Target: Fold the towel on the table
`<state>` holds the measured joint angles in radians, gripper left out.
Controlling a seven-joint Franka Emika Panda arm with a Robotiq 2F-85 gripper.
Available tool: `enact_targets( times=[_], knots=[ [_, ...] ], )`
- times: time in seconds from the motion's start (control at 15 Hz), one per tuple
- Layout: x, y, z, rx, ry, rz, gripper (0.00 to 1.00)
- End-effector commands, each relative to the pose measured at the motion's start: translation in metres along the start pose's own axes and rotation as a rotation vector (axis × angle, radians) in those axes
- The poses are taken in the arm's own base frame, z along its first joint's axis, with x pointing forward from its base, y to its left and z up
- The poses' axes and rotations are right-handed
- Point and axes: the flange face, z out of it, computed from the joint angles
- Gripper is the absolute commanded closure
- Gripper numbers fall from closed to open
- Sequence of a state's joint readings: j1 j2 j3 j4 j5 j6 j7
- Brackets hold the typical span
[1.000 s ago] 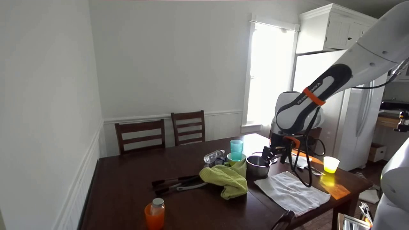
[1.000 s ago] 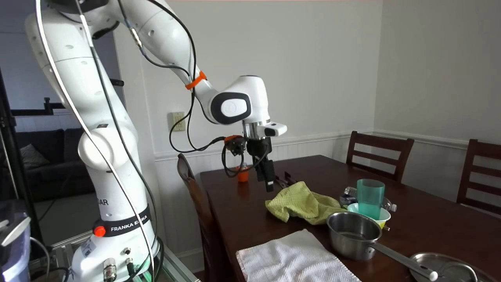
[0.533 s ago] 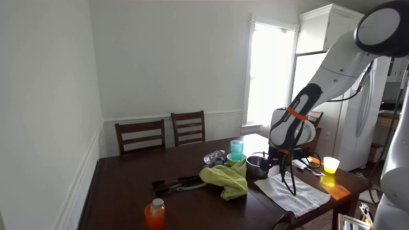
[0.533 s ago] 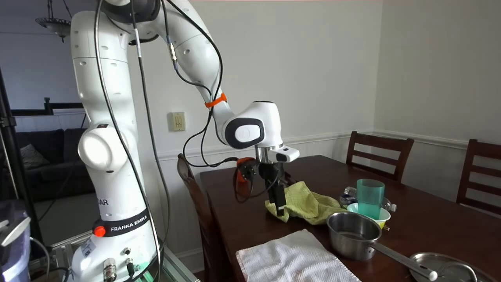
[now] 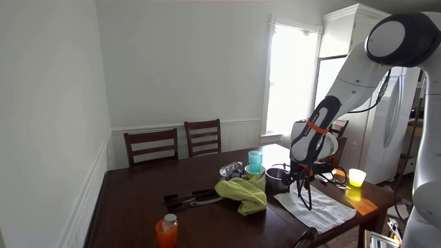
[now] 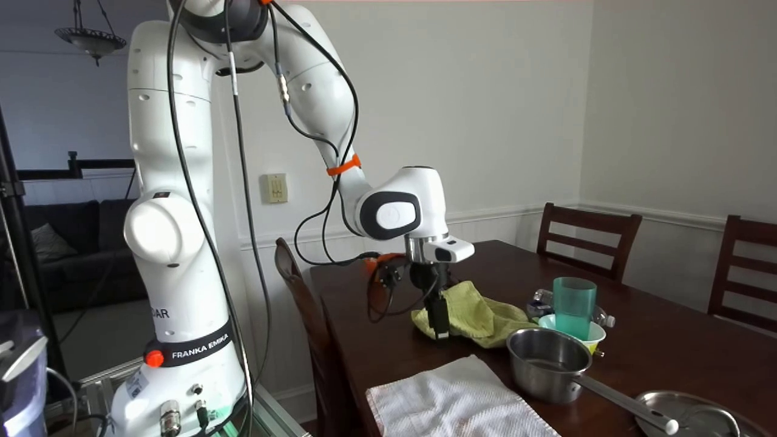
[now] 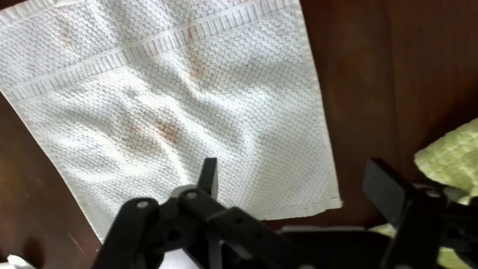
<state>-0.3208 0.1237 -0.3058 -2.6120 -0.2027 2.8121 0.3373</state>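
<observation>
Your black fingers (image 7: 386, 190) stand wide and empty; the white textured cloth towel (image 7: 239, 116) lies spread on the dark-brown wooden table (image 5: 141, 186), no fold showing, so all folding apparently remains.

In an exterior view, we locate the white towel (image 5: 328, 214) spread out at right, the green cloth (image 5: 243, 194) bunched to its left, and the gripper (image 5: 288, 182) partly occluding the pot (image 5: 274, 182).

One white towel (image 7: 186, 108), one green towel (image 5: 243, 194) (two altogether) — one saucepan (image 6: 540, 381), one orange cup (image 5: 166, 238), one lidded jar (image 5: 169, 222).
</observation>
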Motion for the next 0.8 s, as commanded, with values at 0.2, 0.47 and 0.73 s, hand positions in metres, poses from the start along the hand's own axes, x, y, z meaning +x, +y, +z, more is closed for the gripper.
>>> enact_targets(
  times=[0.2, 0.47, 0.73],
  knots=[
    [0.036, -0.001, 0.045, -0.072, -0.005, 0.163, 0.00],
    [0.051, -0.023, 0.062, -0.063, -0.010, 0.210, 0.00],
    [0.063, -0.039, 0.074, -0.046, 0.024, 0.242, 0.00]
  ],
)
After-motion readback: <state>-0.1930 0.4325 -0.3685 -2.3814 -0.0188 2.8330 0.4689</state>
